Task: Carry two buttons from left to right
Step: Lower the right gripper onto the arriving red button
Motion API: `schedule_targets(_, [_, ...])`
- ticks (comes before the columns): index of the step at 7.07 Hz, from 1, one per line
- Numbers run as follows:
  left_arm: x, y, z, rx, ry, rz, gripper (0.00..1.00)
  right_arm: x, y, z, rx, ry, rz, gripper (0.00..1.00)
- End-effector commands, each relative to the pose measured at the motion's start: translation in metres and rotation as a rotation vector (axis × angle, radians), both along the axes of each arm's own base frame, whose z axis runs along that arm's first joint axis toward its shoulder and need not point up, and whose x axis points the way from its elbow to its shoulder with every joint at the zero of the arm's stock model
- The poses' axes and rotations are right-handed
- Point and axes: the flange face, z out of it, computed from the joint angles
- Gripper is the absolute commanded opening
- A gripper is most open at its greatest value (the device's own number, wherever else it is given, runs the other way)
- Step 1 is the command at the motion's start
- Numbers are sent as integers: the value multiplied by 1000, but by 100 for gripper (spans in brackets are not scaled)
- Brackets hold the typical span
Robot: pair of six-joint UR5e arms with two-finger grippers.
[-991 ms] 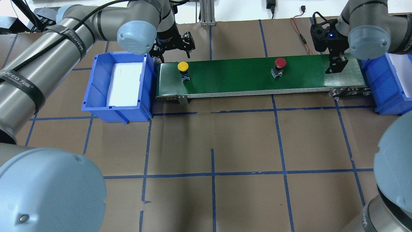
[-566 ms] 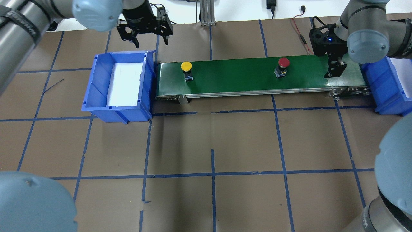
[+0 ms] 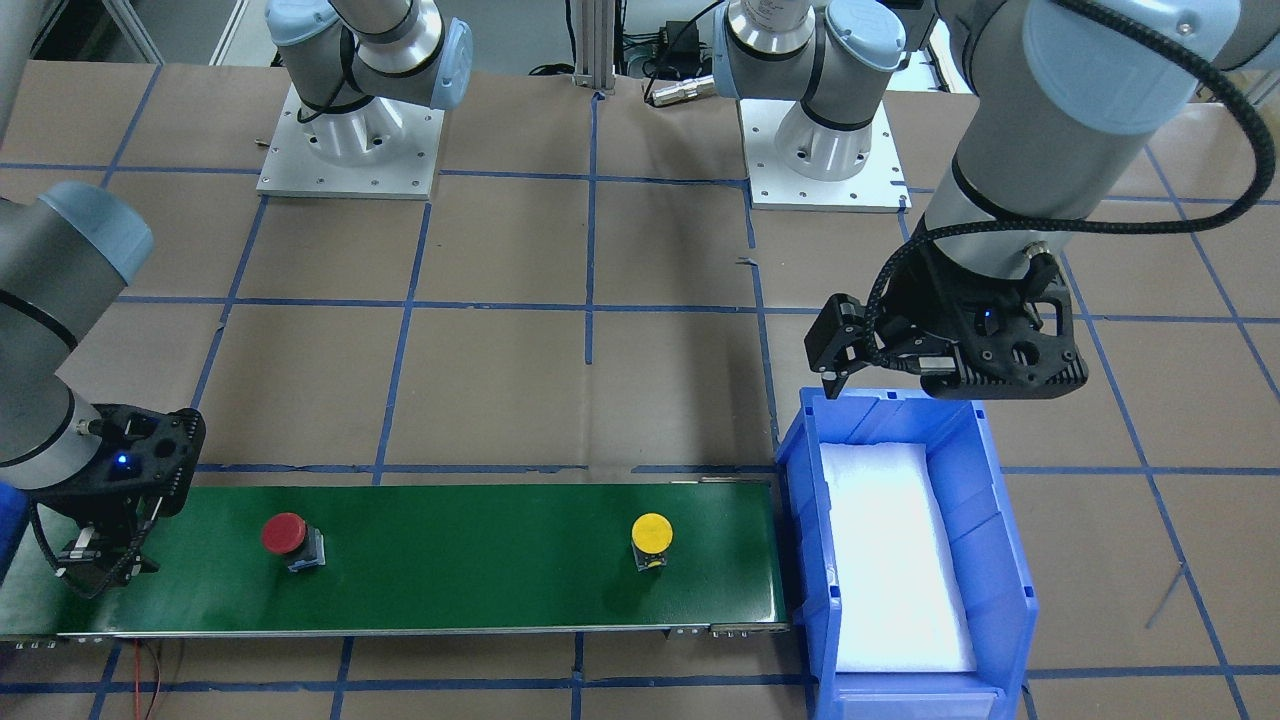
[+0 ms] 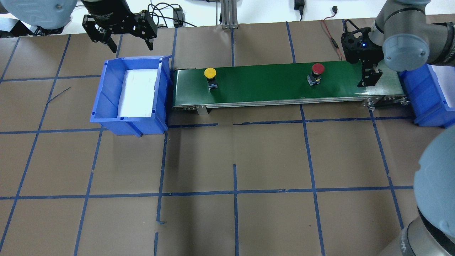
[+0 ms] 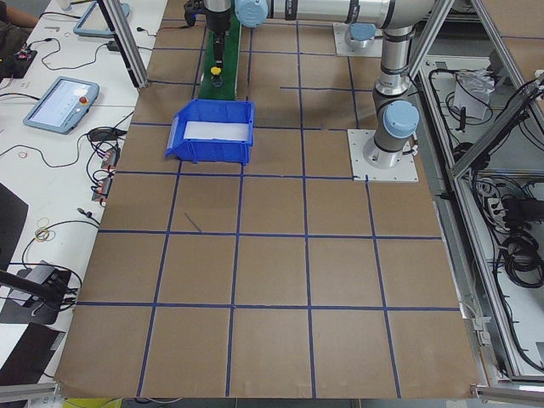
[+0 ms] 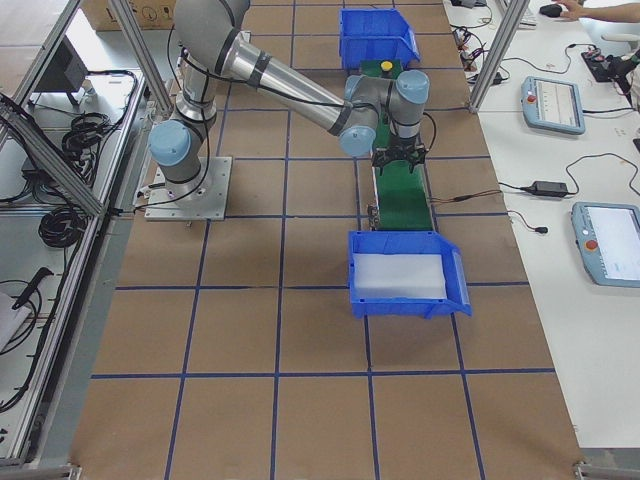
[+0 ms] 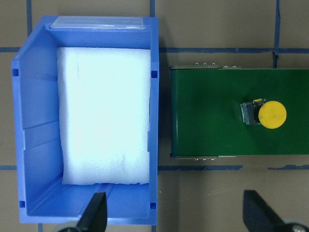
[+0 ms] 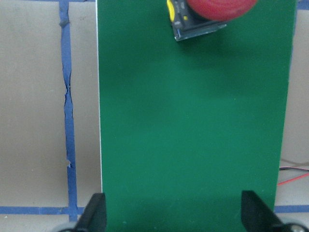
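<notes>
Blue bin (image 4: 106, 96) holds white foam (image 4: 138, 92); yellow button (image 4: 210, 73), red button (image 4: 317, 68) stand on green conveyor (image 4: 263, 83); left claw (image 4: 132, 44), right claw (image 4: 369, 76) spread.

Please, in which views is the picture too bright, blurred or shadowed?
Left wrist view: the white foam in the blue bin is blown out, textureless; the yellow button is sharp. Right wrist view: the red button is cropped by the top edge, slightly soft. Overhead view: dark shadows lie on the table near the bottom.
</notes>
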Motion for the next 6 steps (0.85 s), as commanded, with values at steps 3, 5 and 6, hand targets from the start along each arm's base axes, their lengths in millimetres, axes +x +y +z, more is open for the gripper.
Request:
schedule_targets(3, [2, 15, 13, 10, 5, 3, 100, 0, -9, 10, -14, -5, 20, 97])
schedule_targets(5, [2, 15, 12, 8, 8, 3, 100, -2, -11, 18, -8, 9, 43, 97])
schedule_targets(6, [2, 15, 14, 5, 8, 3, 100, -3, -9, 15, 0, 16, 60, 97])
